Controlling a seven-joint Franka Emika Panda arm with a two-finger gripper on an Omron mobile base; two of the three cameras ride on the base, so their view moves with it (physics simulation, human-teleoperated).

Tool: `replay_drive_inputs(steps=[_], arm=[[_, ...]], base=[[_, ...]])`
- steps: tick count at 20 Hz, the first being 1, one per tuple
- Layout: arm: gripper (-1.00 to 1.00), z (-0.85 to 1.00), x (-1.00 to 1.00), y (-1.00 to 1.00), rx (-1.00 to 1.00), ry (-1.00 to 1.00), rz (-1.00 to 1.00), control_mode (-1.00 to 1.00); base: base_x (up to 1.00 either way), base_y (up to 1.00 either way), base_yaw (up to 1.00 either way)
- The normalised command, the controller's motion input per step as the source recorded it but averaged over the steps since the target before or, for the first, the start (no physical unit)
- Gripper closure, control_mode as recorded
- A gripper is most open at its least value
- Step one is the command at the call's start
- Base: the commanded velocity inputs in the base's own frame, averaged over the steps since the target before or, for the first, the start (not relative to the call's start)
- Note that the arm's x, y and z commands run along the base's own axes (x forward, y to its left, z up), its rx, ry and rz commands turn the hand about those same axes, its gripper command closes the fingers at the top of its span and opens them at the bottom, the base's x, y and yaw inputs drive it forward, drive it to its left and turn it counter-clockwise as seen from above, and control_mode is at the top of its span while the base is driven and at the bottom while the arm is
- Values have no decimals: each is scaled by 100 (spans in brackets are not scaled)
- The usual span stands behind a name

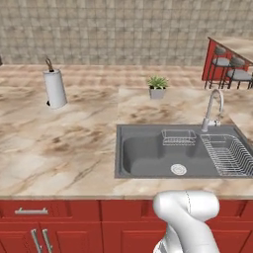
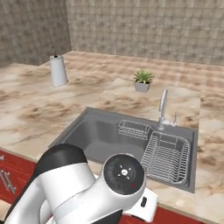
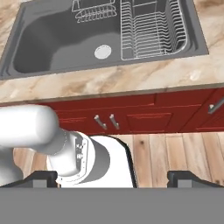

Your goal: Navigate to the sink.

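- End effector (image 3: pixel 112 178): its two dark fingertips sit wide apart, with nothing between them, over the wooden floor (image 3: pixel 175 151) before the red cabinets (image 3: pixel 140 116).
- Grey sink (image 1: pixel 143 153) is set in the marble counter (image 1: pixel 59 148) straight ahead, a wire rack (image 1: pixel 230 155) in its right side.
- Potted plant (image 1: pixel 157 87) and paper towel roll (image 1: pixel 55 88) stand behind.

The sink (image 1: pixel 148 155) sits ahead right in the marble counter (image 1: pixel 59 148); a paper towel roll (image 1: pixel 55 88) stands far left.
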Motion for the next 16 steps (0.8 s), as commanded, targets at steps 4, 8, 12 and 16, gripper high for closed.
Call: replay_drive_inputs(steps=[4,8,12,16], arm=[[-100,0,0,0,0,0,0,100],[-100,0,0,0,0,0,0,100],[-100,0,0,0,0,0,0,100],[-100,0,0,0,0,0,0,100]], base=[[26,-100,-31],[42,-94,-24],[61,-74,-12],[34,-100,-22]])
